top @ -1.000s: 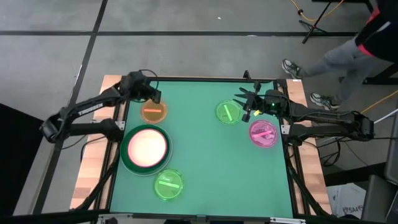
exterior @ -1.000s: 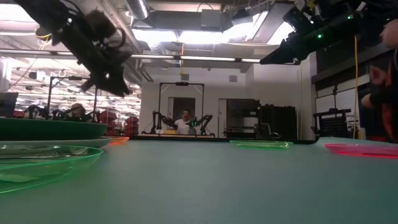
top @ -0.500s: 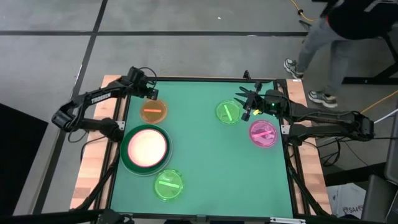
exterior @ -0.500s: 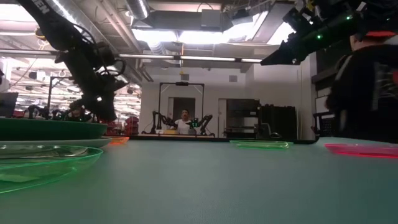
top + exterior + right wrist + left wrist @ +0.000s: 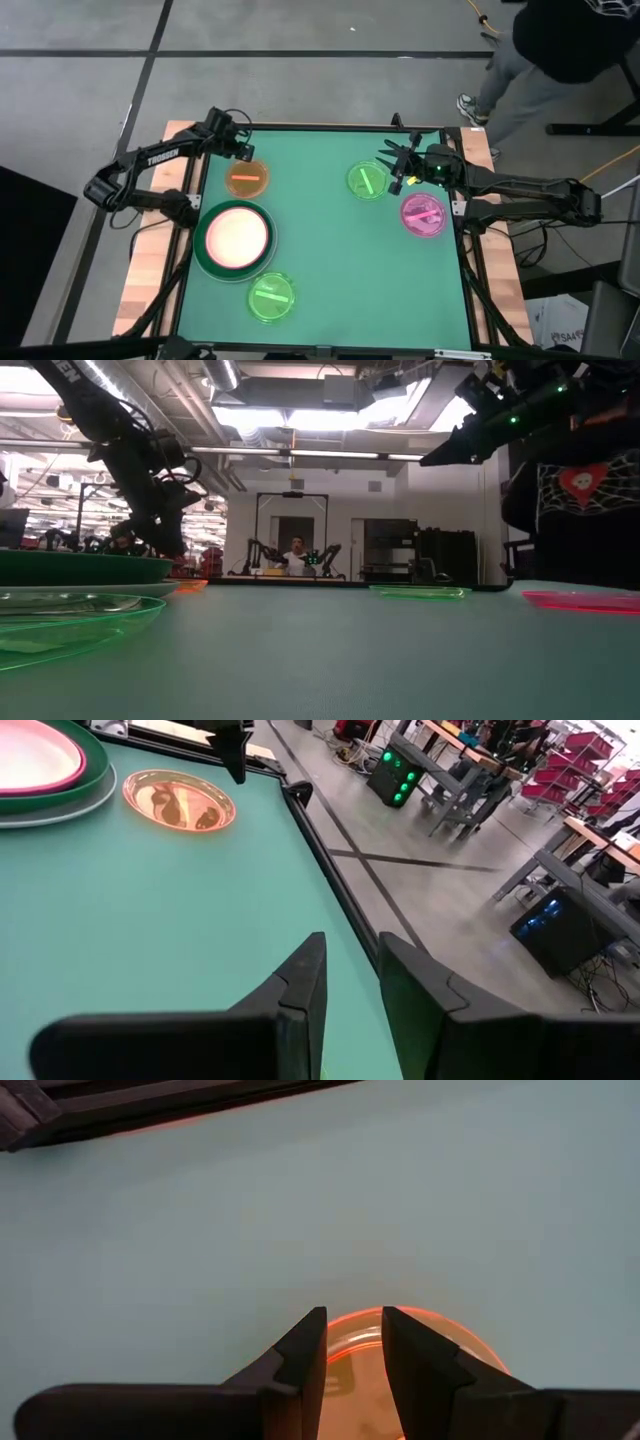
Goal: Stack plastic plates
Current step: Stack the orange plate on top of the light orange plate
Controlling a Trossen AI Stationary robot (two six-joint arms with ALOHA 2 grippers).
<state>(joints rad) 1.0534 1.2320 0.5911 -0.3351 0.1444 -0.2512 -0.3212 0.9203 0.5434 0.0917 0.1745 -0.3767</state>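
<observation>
A translucent orange plate lies flat near the table's far left corner. My left gripper hangs just above its far rim, open by a narrow gap, with the fingers side by side along the rim. The large plates sit stacked at the left, dark green outermost and a pale pink-cream one on top. One lime-green plate lies near the near edge, another at the far right. My right gripper waits raised beside that one, narrowly open. A pink plate lies at the right edge.
The middle of the green table is bare mat. Black frame rails border the table. A person in dark clothes stands beyond the far right corner. In the low view the stack and the near lime-green plate fill the left.
My left gripper came down toward the orange plate's far rim and shifted slightly toward the far left corner, then held still. The person beyond the far right corner shifted to the left. No plate moved.
</observation>
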